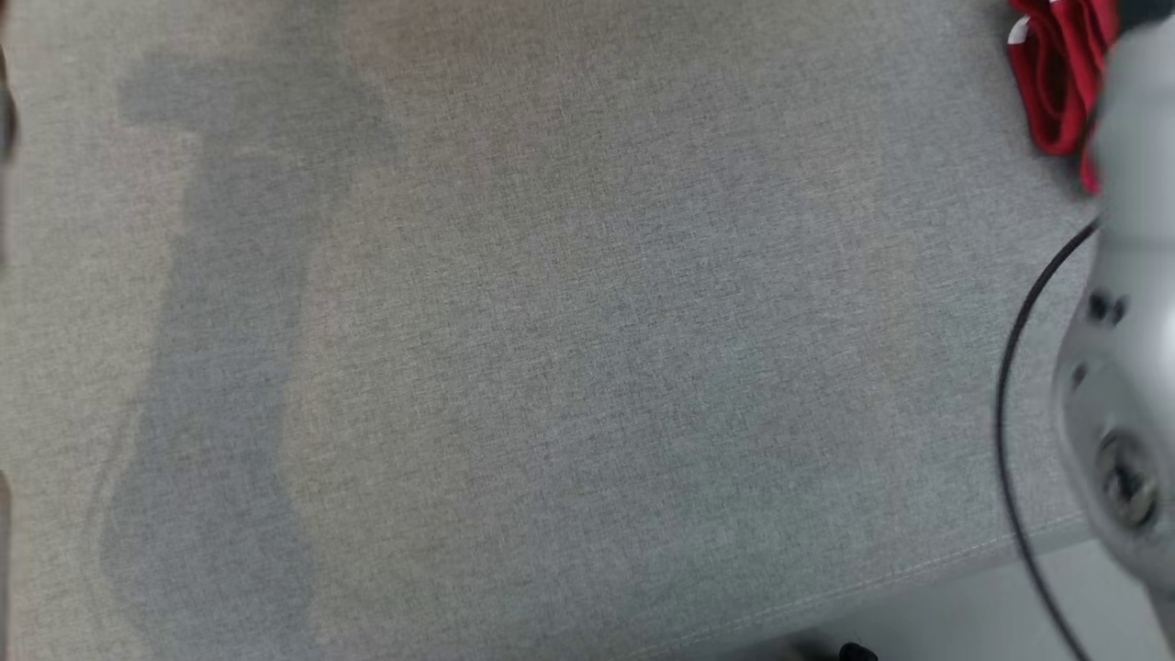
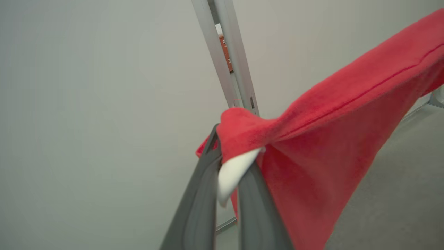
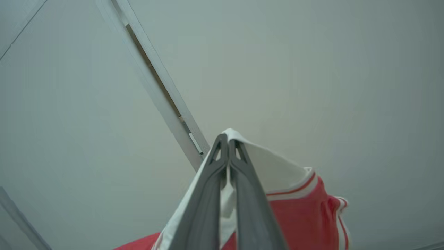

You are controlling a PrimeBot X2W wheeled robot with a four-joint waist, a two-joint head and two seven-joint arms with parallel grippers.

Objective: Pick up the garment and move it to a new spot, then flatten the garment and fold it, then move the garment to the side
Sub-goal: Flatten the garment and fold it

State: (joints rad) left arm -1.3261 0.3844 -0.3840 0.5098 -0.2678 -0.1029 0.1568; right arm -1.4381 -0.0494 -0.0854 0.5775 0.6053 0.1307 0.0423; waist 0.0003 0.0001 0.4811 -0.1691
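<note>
**Head view:** A bench [image 1: 514,349] covered in gray woven fabric spreads across the picture, with soft shadows down its left part. Some red cloth [image 1: 1056,87] shows at the top right corner, lying in folds on the bench with a bit of white at its edge. Just beside it, along the right edge, stands a pale forearm [image 1: 1134,303] with a black cable [image 1: 1010,386] curving down its near side. A strip of pale floor [image 1: 964,615] shows past the bench's stitched edge at the lower right.

**Left wrist view:** The left claw [image 2: 236,152] is clamped on the garment [image 2: 329,139], with a white scrap of it pinched between the two dark fingers. From the grip, the red cloth runs taut up to the right edge, a seam line along its top, and the rest hangs down in a broad sheet. Behind it are a pale wall and a slanted metal post [image 2: 225,66] with a small reddish label. The gray bench surface lies at the lower right.

**Right wrist view:** The right claw [image 3: 228,140] is squeezed tight on the garment's white edge [image 3: 274,166], its fingertips pressed together. Below the grip, the white band carries a thin red stripe, then turns to red cloth [image 3: 298,215] that hangs down to the right. A slanted metal post [image 3: 156,80] crosses the pale wall behind.
</note>
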